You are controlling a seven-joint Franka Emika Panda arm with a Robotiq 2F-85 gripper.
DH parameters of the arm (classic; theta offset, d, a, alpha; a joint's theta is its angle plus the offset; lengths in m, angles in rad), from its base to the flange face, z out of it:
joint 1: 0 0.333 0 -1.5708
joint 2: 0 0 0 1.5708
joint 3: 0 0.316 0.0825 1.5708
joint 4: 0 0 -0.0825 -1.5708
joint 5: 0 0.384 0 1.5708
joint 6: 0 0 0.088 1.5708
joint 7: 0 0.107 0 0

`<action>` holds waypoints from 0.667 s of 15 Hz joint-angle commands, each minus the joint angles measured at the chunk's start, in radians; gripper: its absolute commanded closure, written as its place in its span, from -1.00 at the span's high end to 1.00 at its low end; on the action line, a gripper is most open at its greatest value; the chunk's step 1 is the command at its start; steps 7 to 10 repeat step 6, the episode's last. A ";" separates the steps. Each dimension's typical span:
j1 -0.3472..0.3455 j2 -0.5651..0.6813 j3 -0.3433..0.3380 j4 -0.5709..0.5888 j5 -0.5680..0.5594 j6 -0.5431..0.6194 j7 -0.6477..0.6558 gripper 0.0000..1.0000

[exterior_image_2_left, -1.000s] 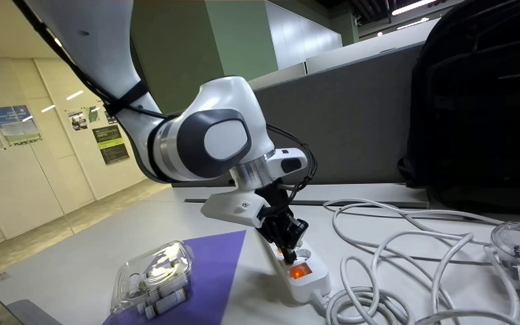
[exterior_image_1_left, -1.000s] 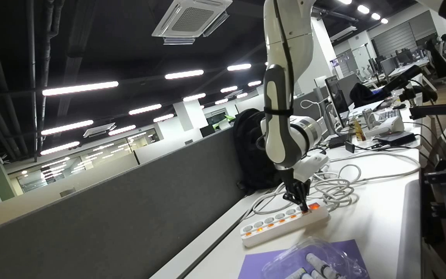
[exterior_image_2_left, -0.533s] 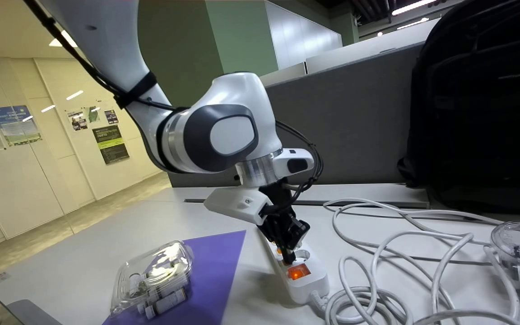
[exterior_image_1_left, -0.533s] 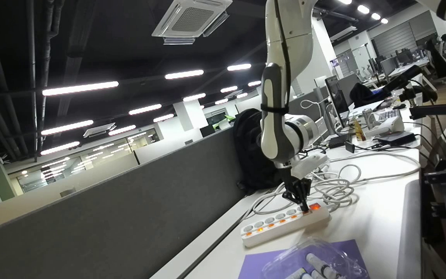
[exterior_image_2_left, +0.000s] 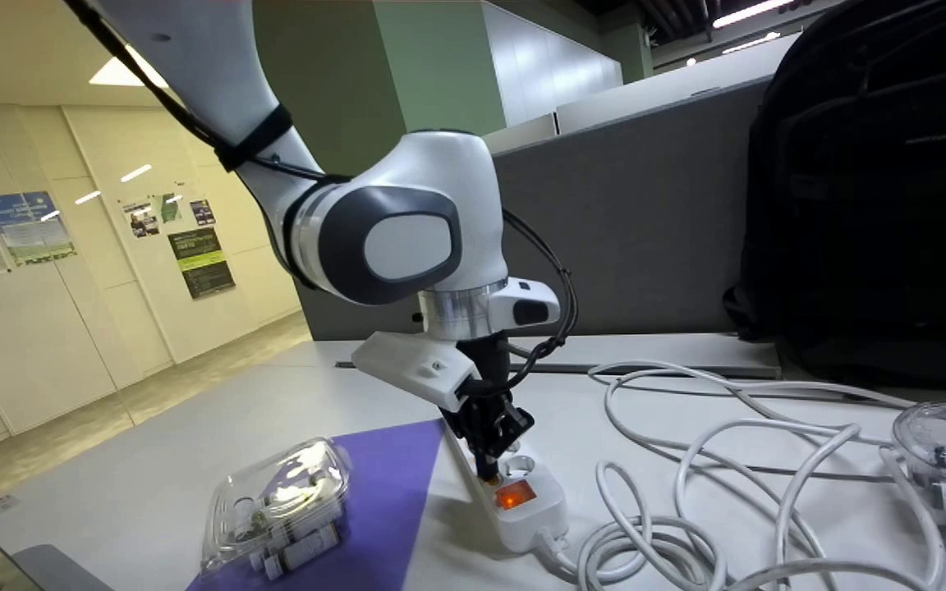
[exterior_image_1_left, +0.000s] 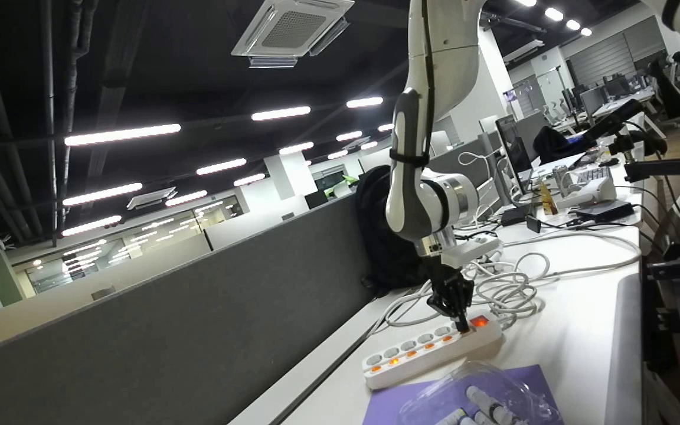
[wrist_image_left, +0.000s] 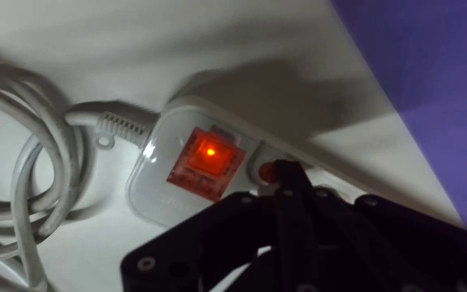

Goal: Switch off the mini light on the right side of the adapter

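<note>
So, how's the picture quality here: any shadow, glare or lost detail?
In the wrist view, the gripper is nearly black, a shadow lies alongside the power strip, its end shows a glint; in an exterior view, the plastic box catches glare; in both exterior views, ceiling lights burn out white.

White adapter [exterior_image_1_left: 434,356] on white worktop [exterior_image_1_left: 582,330] in an exterior view, running near-left to far-right. Row of small orange switches [exterior_image_1_left: 429,346] along near edge, second from left glowing brighter. Bigger red switch [exterior_image_1_left: 479,321] lit at right end. Tool [exterior_image_1_left: 463,329] points down, fingers [exterior_image_1_left: 462,324] together, tip at adapter top just left of red switch; contact unclear. White cables [exterior_image_1_left: 508,308] tangled on far side. Near side: purple sheet [exterior_image_1_left: 380,407], clear container [exterior_image_1_left: 476,369] with white tubes [exterior_image_1_left: 484,400]. Black bag [exterior_image_1_left: 378,236] far, by gray partition [exterior_image_1_left: 198,336].
</note>
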 commanded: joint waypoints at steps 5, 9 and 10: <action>-0.017 -0.132 0.036 -0.074 0.128 0.035 -0.057 -1.00; -0.016 -0.145 0.035 -0.078 0.142 0.040 -0.061 -1.00; -0.016 -0.145 0.035 -0.078 0.142 0.040 -0.061 -1.00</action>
